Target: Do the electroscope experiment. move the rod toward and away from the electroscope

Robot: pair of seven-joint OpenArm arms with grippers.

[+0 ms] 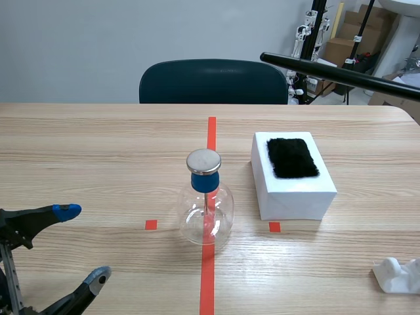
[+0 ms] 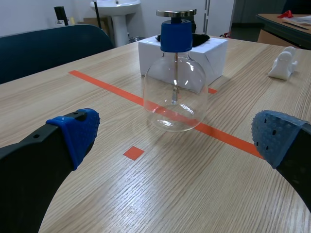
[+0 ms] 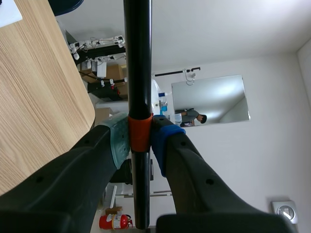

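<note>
Currently the right gripper clenches the black rod high over the far right corner of the desk; the left gripper hangs with fingers released. Ease the rod's tip slowly near the mid-desk electroscope, never touching its cap, then retreat.

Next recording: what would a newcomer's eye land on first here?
A clear glass flask electroscope with blue stopper and metal cap stands mid-table on the orange-red line. Beside it, on the right arm's side, a white box carries a black furry pad. High at the far right, a long black rod juts in, the right gripper shut on its orange band.
</note>
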